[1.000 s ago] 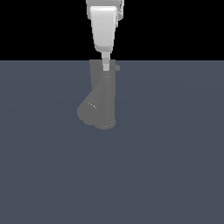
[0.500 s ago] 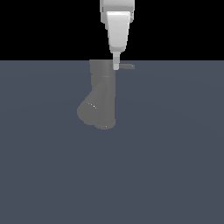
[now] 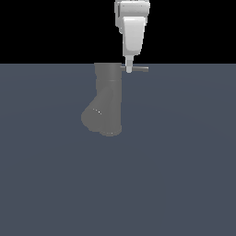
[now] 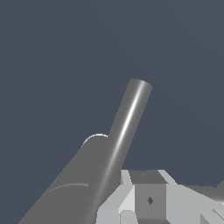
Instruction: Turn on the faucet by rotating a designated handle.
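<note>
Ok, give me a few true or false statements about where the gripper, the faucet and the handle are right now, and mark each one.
1. The faucet stands upright on the floor. True.
2. The handle sticks out toward the exterior view's left. False: it sticks out toward that view's right, from the faucet's top.
3. The gripper comes down from above and its tip meets the handle. True.
4. The gripper is down at the stubby spout branch. False: it is up at the handle, near the faucet's top.
5. The handle is thicker than the faucet body. False: it is a thin rod.
</note>
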Controlling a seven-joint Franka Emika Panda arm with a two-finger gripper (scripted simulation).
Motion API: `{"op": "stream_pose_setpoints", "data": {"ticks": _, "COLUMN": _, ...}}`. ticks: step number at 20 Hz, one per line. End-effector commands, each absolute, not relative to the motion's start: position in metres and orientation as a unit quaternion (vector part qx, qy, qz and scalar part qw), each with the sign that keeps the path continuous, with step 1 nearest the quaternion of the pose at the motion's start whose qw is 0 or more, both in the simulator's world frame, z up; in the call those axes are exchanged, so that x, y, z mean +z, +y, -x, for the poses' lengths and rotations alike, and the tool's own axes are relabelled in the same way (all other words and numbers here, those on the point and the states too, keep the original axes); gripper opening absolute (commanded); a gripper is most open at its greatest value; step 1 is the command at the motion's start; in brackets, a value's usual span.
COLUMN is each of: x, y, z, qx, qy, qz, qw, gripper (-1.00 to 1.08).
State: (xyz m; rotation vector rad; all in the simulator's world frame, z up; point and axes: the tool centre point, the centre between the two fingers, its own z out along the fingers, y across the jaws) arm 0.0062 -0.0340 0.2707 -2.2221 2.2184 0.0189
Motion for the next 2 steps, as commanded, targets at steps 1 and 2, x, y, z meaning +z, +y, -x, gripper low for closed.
{"op": "stream_pose_setpoints", "data": {"ticks": 1, "x": 0.271, "y": -0.0832, "z": -0.0123, "qx": 0.0, "qy": 0.731, "qz": 0.683, "qw": 0.0, "gripper": -1.0}}
{"op": "stream_pose_setpoints", "data": {"ticks": 2, "x": 0.271, "y": -0.0832, "z": -0.0123, "qx": 0.0, "qy": 0.731, "qz": 0.683, "qw": 0.0, "gripper": -1.0}}
